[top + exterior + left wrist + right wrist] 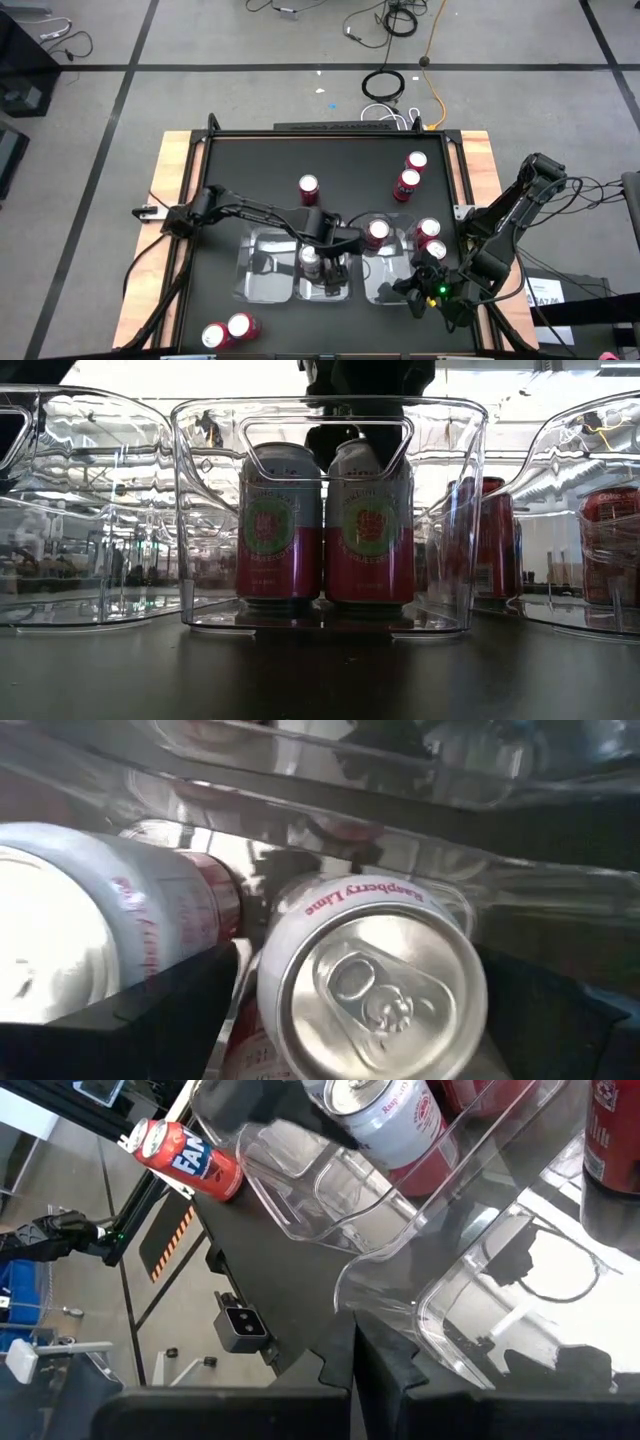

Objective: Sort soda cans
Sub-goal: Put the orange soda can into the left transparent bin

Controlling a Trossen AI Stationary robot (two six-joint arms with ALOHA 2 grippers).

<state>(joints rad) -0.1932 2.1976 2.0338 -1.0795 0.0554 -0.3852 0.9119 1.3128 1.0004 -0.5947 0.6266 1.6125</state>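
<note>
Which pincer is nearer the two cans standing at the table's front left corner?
Left. The left pincer is over the middle tray; the right pincer sits farther, by the right tray. Cans.

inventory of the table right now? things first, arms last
Clear plastic rectangular trays: three, transparent, side by side at the table's near middle.
White-and-red soda cans in the middle tray: two, upright, side by side.
Red soda cans in and beside the right tray: three with silver tops, one at its left end, two just outside its right edge.
Red soda cans at the far right: two, upright, next to each other on the black mat.
Red soda can at far centre: one, upright, alone.
Red soda cans at the near left corner: two, upright.
Left gripper: open, over the middle tray with a can between its fingers.
Right gripper: shut, at the near right beside the right tray.
</note>
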